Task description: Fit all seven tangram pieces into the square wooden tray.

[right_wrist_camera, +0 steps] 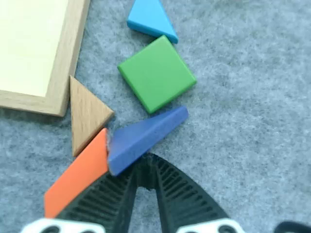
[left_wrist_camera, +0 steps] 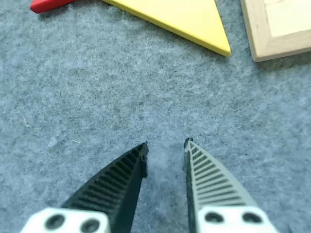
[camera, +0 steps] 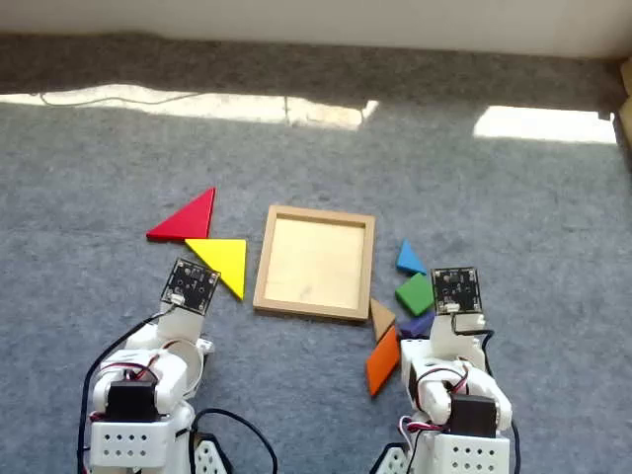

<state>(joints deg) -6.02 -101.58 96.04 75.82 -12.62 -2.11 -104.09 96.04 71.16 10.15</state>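
The square wooden tray [camera: 263,267] lies empty mid-carpet. A red triangle [camera: 188,219] and a yellow triangle [camera: 222,259] lie to its left. To its right are a light blue triangle [camera: 409,259], a green square [camera: 416,292], a dark blue triangle [right_wrist_camera: 143,136], a wooden triangle [right_wrist_camera: 86,116] and an orange piece [right_wrist_camera: 77,179]. My left gripper [left_wrist_camera: 165,145] hovers open over bare carpet, short of the yellow triangle [left_wrist_camera: 180,17]. My right gripper [right_wrist_camera: 146,165] is shut, its tips at the near edge of the dark blue triangle, which leans on the orange piece.
Grey carpet covers the whole floor. Both arm bases stand at the near edge, left [camera: 133,415] and right [camera: 459,415]. A sunlit strip and a cable [camera: 118,97] run along the far side. Open carpet surrounds the pieces beyond the tray.
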